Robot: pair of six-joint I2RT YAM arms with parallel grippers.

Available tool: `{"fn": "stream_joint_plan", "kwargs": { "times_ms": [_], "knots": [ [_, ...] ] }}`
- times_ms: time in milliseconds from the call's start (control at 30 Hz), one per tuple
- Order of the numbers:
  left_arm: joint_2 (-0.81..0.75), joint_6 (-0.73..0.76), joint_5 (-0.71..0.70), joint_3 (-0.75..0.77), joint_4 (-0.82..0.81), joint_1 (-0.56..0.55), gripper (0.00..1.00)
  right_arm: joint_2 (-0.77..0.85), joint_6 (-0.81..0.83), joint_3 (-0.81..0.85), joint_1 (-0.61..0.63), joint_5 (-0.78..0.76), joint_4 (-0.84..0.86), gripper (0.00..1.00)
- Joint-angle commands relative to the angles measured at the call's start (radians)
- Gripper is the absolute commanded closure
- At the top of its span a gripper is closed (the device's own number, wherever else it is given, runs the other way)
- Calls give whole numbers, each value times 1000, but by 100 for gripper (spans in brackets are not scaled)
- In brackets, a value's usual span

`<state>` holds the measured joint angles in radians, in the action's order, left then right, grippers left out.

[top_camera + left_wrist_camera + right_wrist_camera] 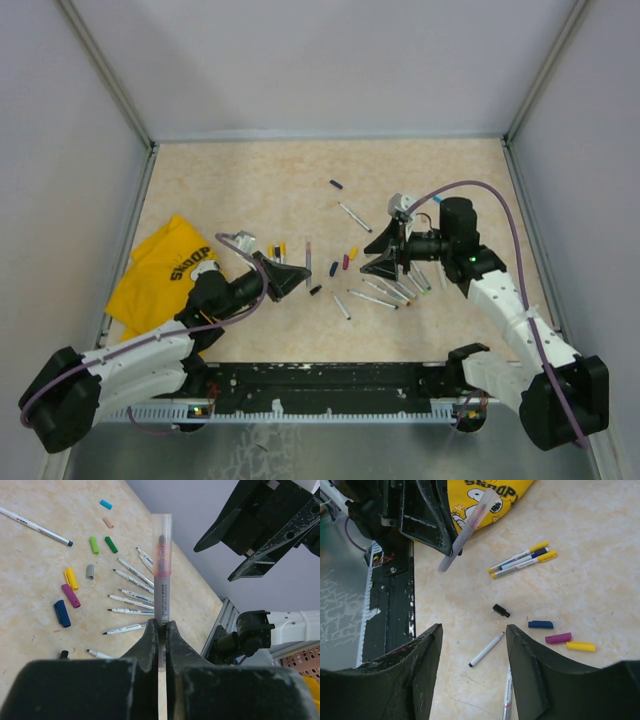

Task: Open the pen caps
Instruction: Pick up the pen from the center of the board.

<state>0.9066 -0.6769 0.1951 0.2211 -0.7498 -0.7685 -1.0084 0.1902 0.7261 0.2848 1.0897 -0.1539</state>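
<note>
My left gripper [161, 627] is shut on a grey pen [162, 570] that points up and away, its clear pink-tinted cap on the far end. The same pen [467, 527] shows in the right wrist view at the top, held above the table. My right gripper [472, 628] hangs open over the table with nothing between its jaws, facing the left gripper [295, 275] a short way off. Loose pen caps lie on the table: blue [62, 613], magenta [70, 595], yellow [71, 578], grey [90, 571] and green [94, 545]. Several uncapped pens [132, 587] fan out beside them.
A yellow printed cloth [165, 275] lies at the left. Three capped pens, two with yellow ends [522, 560] and one with a dark blue cap, lie together; a black cap [501, 611] lies by my left gripper's tips, and an uncapped pen [486, 649] lies between the two grippers, nearer the front. A black rail [320, 380] runs along the near edge, and walls enclose the table.
</note>
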Motion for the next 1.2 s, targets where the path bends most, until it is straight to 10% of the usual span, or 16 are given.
{"fn": "stream_joint_plan", "kwargs": {
  "times_ms": [0,1167],
  "knots": [
    [-15,-9,-3,-25,-102,-6,100,16,-13,-2,-10,34,58,46],
    [120,-13,-80,-96,-479,-7,100,-34,-148,-70,19,77,215,47]
  ]
}}
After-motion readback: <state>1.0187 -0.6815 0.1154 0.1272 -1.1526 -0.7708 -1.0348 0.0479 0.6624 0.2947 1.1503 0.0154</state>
